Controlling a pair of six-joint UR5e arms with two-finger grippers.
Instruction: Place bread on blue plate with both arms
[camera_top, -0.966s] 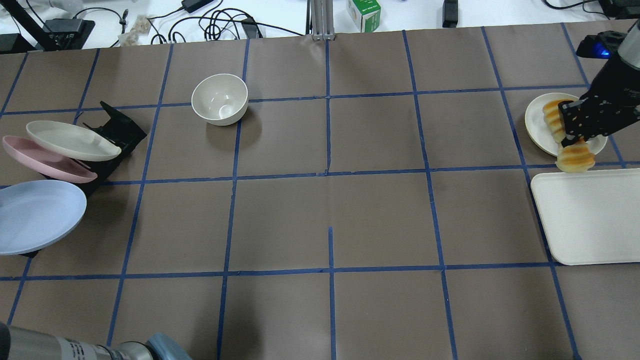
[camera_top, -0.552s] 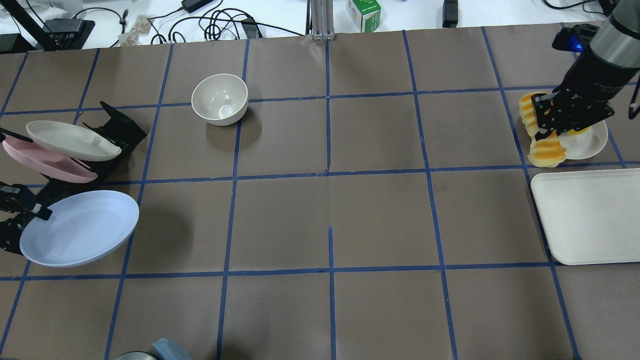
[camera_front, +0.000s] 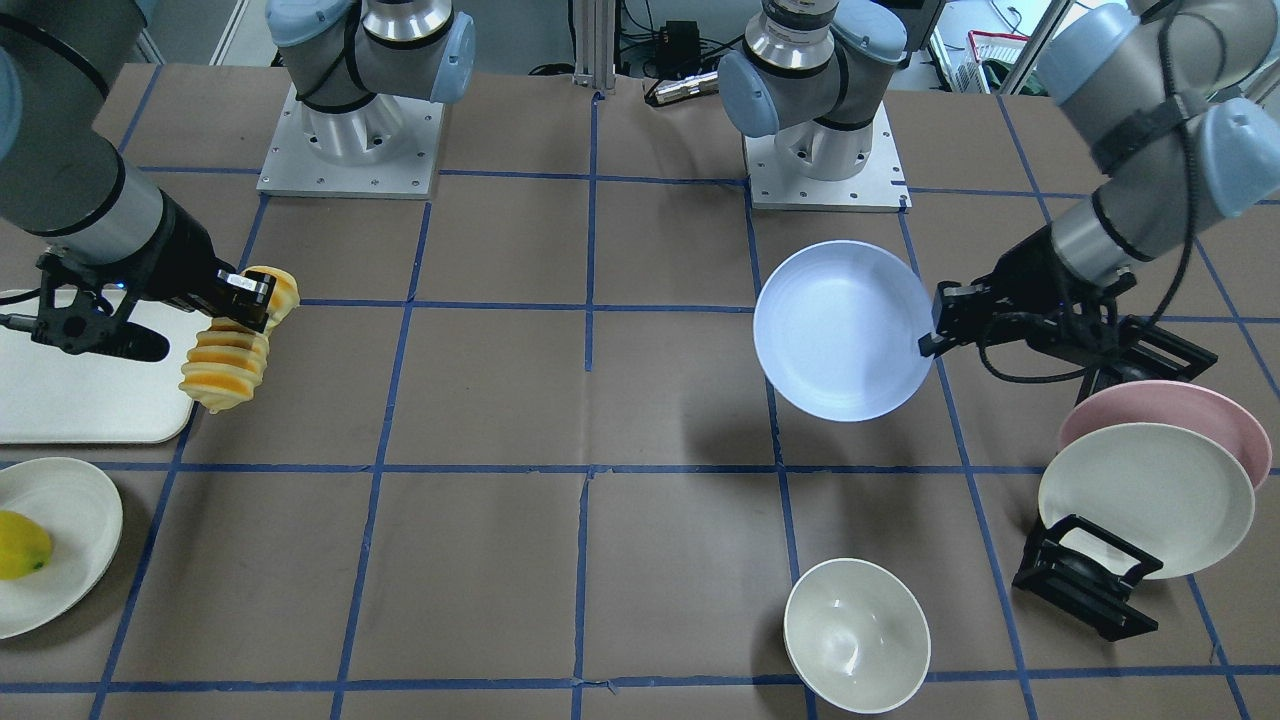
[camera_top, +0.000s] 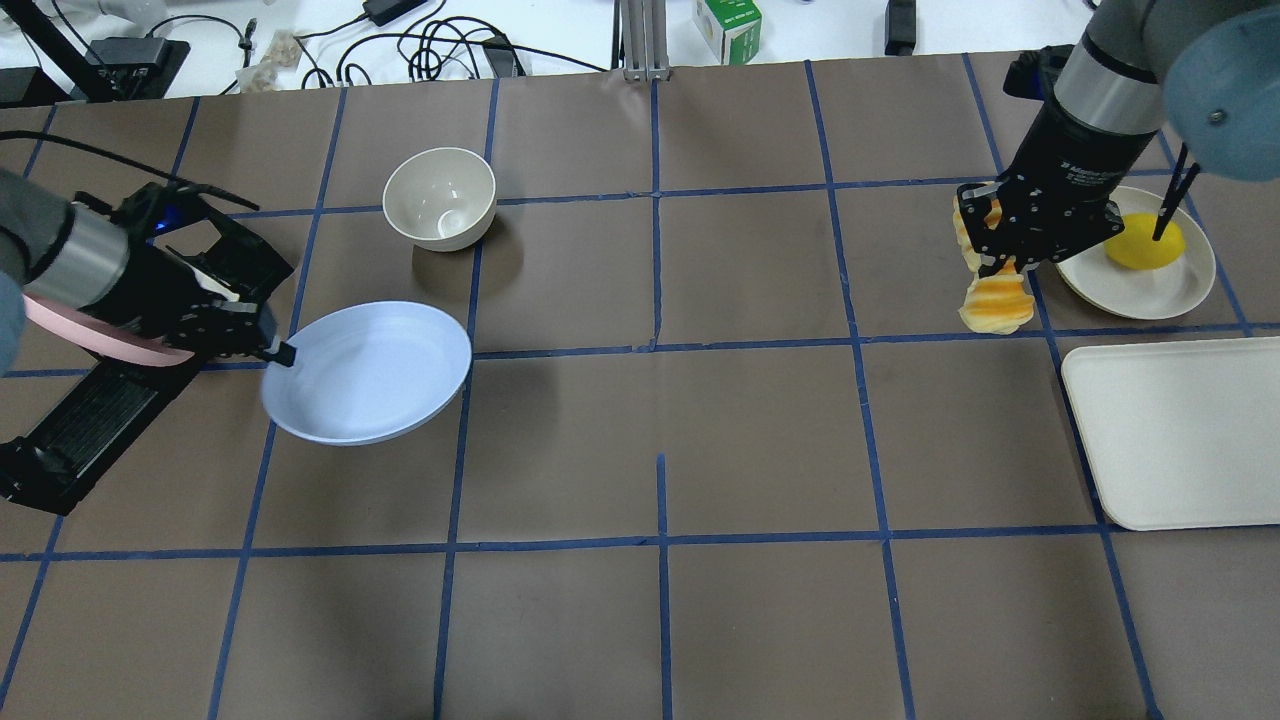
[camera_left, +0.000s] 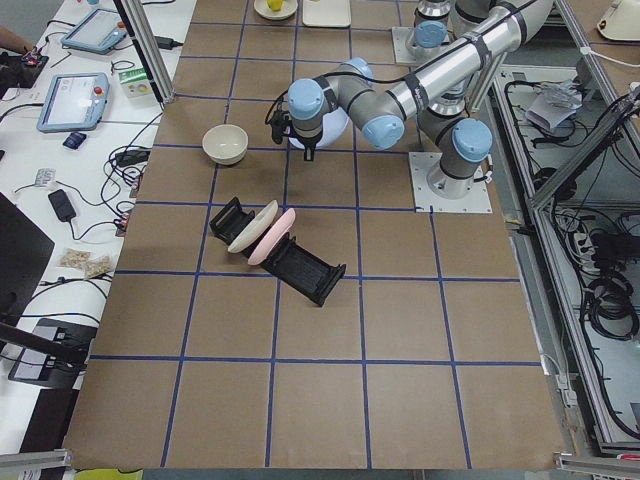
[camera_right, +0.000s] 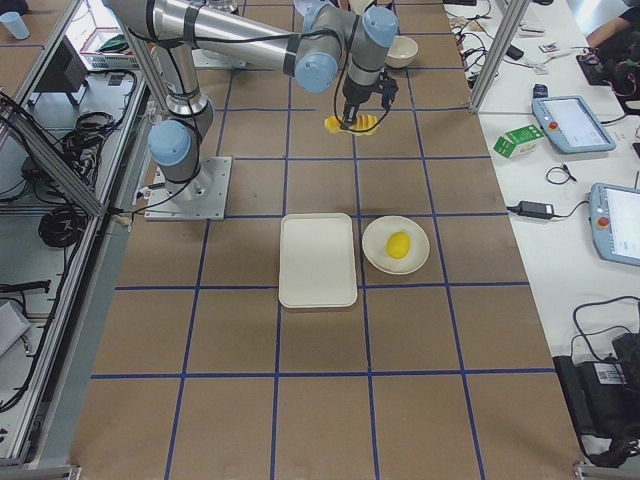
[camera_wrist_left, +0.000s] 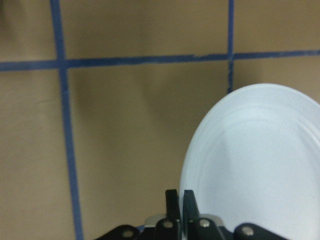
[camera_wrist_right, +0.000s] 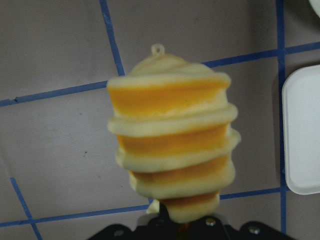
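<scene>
The pincer (camera_wrist_right: 183, 226) holds the bread (camera_wrist_right: 172, 140) above the table (camera_wrist_right: 55, 150).

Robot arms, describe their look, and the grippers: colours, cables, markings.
Both the left arm and right arm are silver-grey tubes with light blue joint caps. Their wrists are black; the right one carries white lettering. A black cable loops along the left arm. The left gripper and right gripper are black, with two fingers, the left showing a blue light.
</scene>
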